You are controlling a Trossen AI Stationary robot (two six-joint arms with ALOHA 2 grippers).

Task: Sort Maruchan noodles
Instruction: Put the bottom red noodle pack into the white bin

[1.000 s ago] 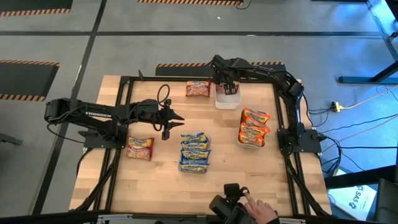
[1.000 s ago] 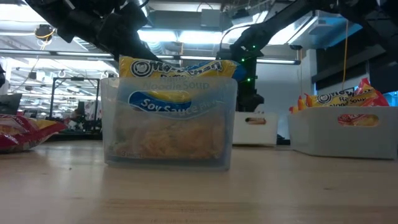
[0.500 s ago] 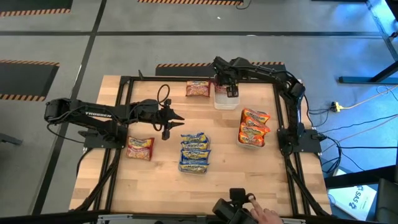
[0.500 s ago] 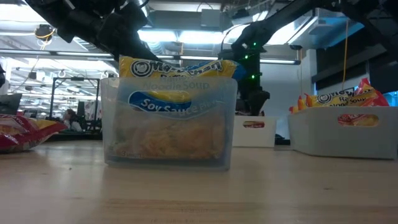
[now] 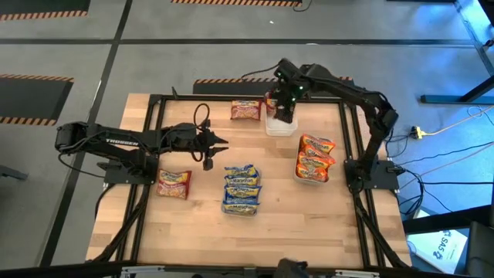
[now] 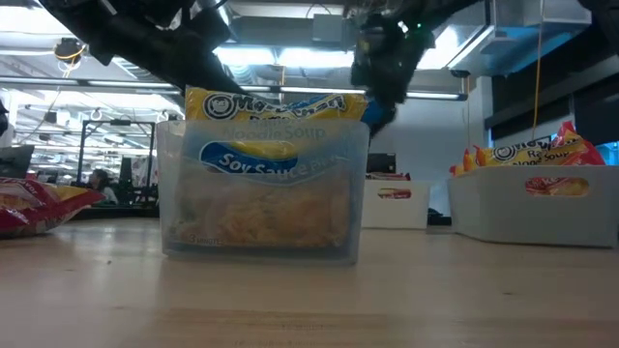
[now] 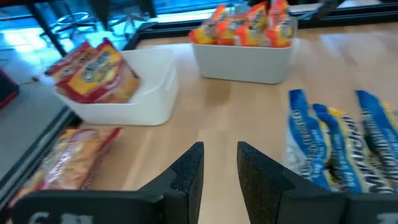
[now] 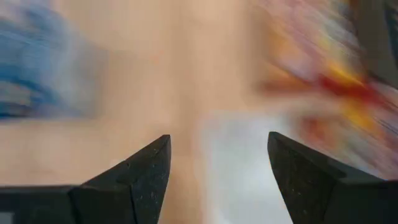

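Observation:
Maruchan noodles lie sorted by colour. Blue packets [image 5: 241, 189] stand in a clear container [image 6: 266, 232]. Orange ones [image 5: 315, 157] fill a white bin [image 6: 542, 208]. One dark red packet [image 7: 99, 71] leans in another white bin [image 5: 279, 126] at the far side. Two more dark red packets lie flat on the wood, one at the far edge [image 5: 245, 110], one on the left [image 5: 174, 184]. My right gripper [image 5: 285, 114] hangs open above the far white bin, with nothing between its fingers [image 8: 217, 168]. My left gripper [image 5: 222, 142] hovers left of centre, open by a narrow gap [image 7: 219, 162], holding nothing.
A black metal frame [image 5: 150, 139] runs along the table's left, far and right edges. Bare wood [image 5: 255, 239] stretches between the clear container and the near edge. A cable loops over my left arm's wrist [image 5: 202, 116].
My right gripper has risen from inside the far white bin and turned about, its fingers staying apart. The dark red packet stays in that bin. A person's hand at the table's near edge has drawn out of view.

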